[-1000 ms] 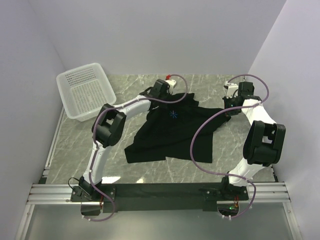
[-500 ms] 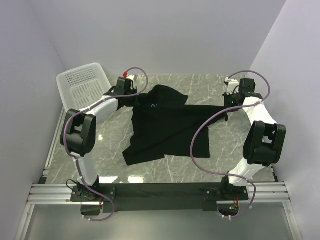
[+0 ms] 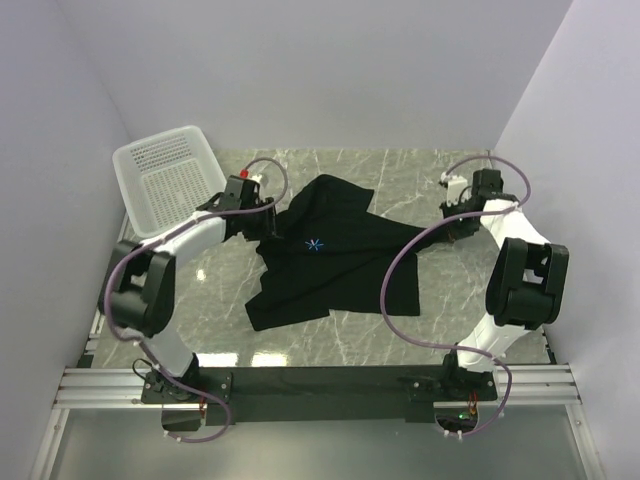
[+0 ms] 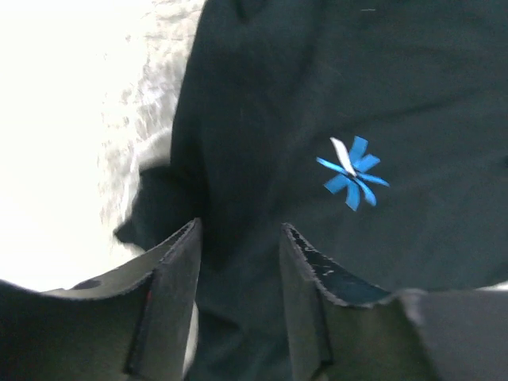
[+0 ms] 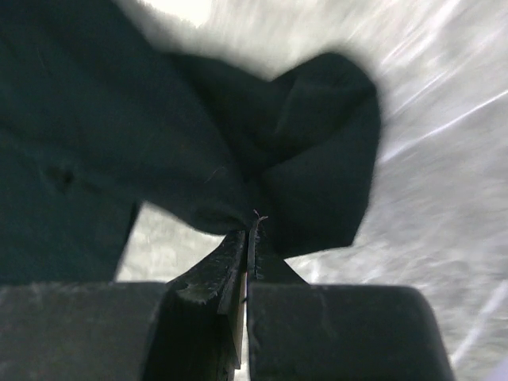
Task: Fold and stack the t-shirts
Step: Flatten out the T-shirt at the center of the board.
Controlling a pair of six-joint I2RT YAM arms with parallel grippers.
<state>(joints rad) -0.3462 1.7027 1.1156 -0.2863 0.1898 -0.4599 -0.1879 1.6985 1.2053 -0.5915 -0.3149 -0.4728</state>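
- Where the right arm's cable loops over it, a strip of the black shirt is hidden in the top view. Its folds are hard to read, black on black.
- Both wrist views are blurred, and the left one is washed out white at its upper left.
- The right tool is pinched tight on a bunched corner of the shirt at its right end. How much cloth lies between the pads is hidden.
- The left tool stands narrowly parted over the shirt's left edge. I cannot tell whether the cloth touches its fingers.
- A second ago the left tool was clamped and reaching over the shirt's far middle. It then swung left, drawing the cloth out, and has now let go.
- The shirt now lies wider across the middle of the table, with the blue print face up.
- The right tool has kept its hold at the right throughout.
- Bare table runs between the near hem and the arm bases, and also behind the shirt.
- The basket sits at the far left corner, just beside the left arm. Walls close in on three sides.
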